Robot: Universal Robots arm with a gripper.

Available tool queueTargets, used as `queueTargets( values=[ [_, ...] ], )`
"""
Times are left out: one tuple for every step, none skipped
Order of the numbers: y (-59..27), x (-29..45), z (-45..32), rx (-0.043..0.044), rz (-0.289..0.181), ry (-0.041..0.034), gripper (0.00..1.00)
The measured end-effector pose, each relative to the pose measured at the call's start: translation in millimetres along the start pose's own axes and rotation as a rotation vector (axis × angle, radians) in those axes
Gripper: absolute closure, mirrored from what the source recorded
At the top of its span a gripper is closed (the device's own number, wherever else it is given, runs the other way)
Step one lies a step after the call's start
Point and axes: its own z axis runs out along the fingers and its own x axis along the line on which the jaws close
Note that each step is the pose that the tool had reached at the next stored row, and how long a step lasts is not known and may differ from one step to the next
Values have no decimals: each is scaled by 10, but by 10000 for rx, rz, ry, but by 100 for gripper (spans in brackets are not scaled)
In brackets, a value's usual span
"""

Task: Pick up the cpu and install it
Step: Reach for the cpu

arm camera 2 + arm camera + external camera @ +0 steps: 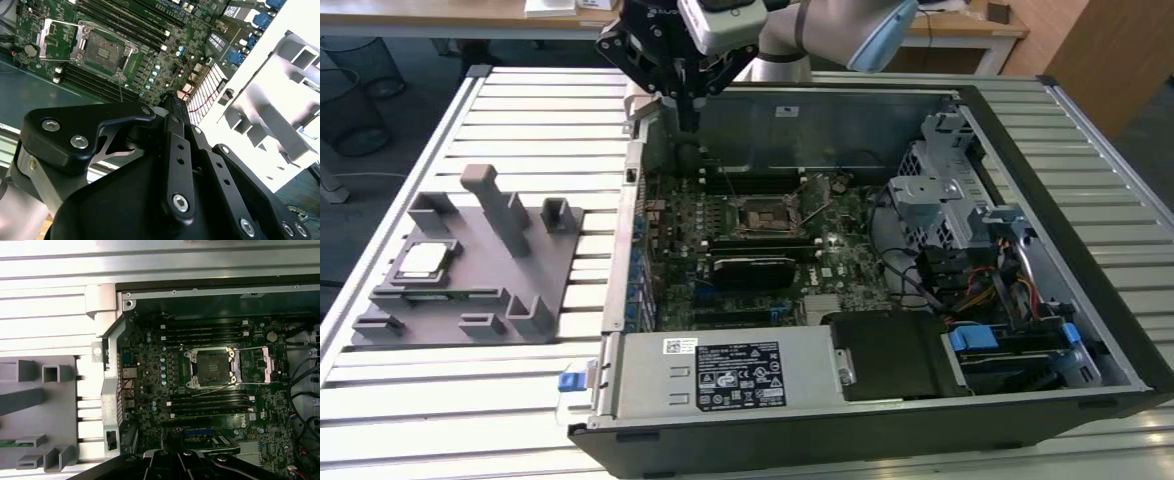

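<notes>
The tool (683, 112) hangs clenched on nothing above the inside of the computer case (854, 125), apart from the cpu (424, 261) on the grey tray (534, 290) by the table's (520, 110) edge at the exterior view's left (best gripped squarely by its rim, I'd judge).

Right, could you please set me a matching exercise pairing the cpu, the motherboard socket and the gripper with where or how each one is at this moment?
Things:
1. small flat silvery square cpu
2. black square motherboard socket
3. black gripper

Places or states:
A. open and empty on the green board
B. hanging over the inside of the dark computer case
C. lying on the grey plastic fixture tray

Pairs: 1-C, 2-A, 3-B.
</notes>
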Motion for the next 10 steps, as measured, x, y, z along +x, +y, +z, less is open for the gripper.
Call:
queueTargets(
  values=[
    [0, 6, 0, 0, 1, 0, 89],
    [-1, 12, 0, 1, 0, 1, 89],
    [-1, 17, 0, 1, 1, 1, 89],
    [-2, 22, 0, 0, 1, 0, 89],
    [-2, 26, 0, 1, 1, 0, 89],
    [-2, 30, 1, 1, 1, 0, 89],
    [-3, 35, 1, 0, 1, 0, 89],
    [-3, 40, 1, 1, 1, 1, 89],
    [-4, 47, 1, 0, 0, 0, 89],
    [-4, 54, 1, 0, 1, 0, 89]
  ],
)
